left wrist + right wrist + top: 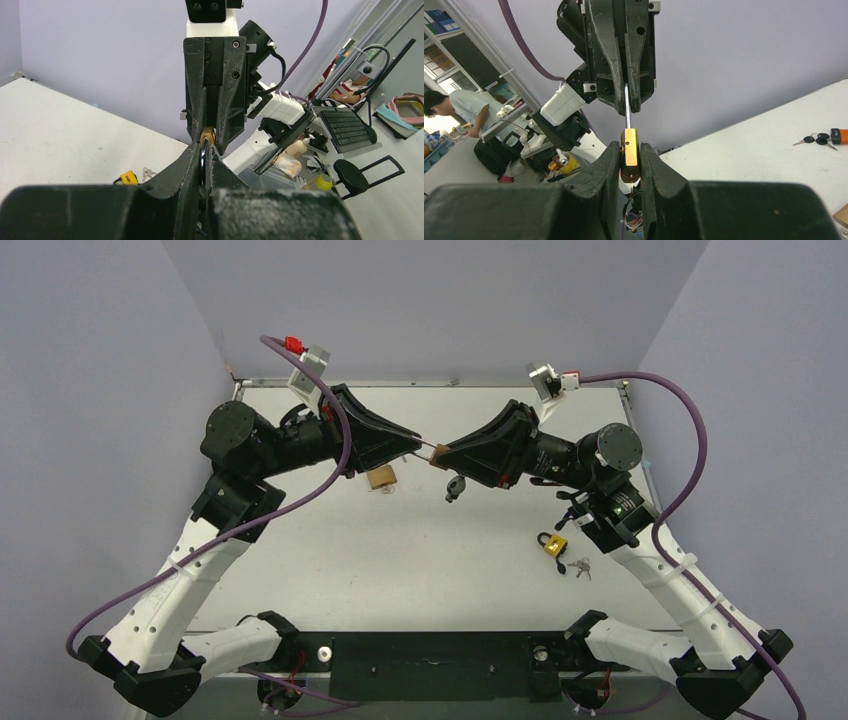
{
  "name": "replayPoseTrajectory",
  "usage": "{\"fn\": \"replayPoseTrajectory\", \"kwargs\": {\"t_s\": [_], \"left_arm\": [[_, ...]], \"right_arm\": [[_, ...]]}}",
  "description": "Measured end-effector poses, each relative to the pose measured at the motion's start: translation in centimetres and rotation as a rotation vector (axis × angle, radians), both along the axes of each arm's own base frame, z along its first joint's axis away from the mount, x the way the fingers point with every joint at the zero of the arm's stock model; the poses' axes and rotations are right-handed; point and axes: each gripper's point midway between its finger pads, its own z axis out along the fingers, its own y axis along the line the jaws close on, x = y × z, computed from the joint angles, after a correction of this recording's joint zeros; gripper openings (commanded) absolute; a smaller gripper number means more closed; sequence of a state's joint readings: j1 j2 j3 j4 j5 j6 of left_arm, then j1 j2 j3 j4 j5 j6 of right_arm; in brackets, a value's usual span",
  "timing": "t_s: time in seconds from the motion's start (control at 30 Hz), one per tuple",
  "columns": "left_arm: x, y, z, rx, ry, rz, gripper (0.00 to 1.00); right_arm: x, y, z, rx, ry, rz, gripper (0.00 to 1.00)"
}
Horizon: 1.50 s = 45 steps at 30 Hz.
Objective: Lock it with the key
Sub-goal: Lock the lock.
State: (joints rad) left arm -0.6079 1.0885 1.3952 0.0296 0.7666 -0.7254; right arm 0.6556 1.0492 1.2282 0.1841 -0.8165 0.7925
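Note:
My right gripper (441,456) is shut on a small brass padlock (437,462) and holds it above the table's middle. In the right wrist view the padlock (629,145) stands upright between the right gripper's (629,151) fingers. My left gripper (417,443) faces it, shut on the padlock's shackle. The thin metal shackle (626,107) runs from the left fingers to the padlock's body. In the left wrist view the padlock's shiny shackle (203,157) is pinched in the left gripper (204,149), with the padlock's body just beyond.
A second brass padlock (380,478) lies on the table under the left gripper. A dark small object (455,487) lies below the right gripper. A yellow padlock (553,543) and a key bunch (580,565) lie near the right arm.

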Motion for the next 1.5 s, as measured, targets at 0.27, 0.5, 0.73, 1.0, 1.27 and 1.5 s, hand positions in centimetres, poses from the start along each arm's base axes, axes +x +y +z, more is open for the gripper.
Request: {"fn": "replayPoseTrajectory", "kwargs": {"t_s": [0.27,0.5,0.73,1.0,1.27,1.5], "left_arm": [[0.5,-0.5,-0.3,-0.008,-0.001,0.048,0.00],[0.4,-1.0,-0.1,-0.018,-0.018,0.083,0.00],[0.1,-1.7,0.1,-0.027,-0.032,0.098,0.00],[0.9,-1.7,-0.6,-0.007,0.002,0.140,0.00],[5.7,-0.1,-9.2,0.173,0.260,0.196,0.00],[5.0,0.3,-9.4,0.191,0.274,0.148,0.00]], "right_arm": [[0.9,-0.1,-0.2,-0.008,0.016,-0.057,0.00],[1.0,-0.3,0.6,-0.014,0.009,-0.076,0.00],[0.8,-0.3,1.2,-0.020,0.000,-0.076,0.00],[2.1,-0.4,0.8,-0.039,-0.008,-0.136,0.52],[6.3,-1.8,-4.2,-0.098,0.037,-0.302,0.71],[6.7,-5.0,-7.2,-0.113,0.043,-0.383,0.67]]}}
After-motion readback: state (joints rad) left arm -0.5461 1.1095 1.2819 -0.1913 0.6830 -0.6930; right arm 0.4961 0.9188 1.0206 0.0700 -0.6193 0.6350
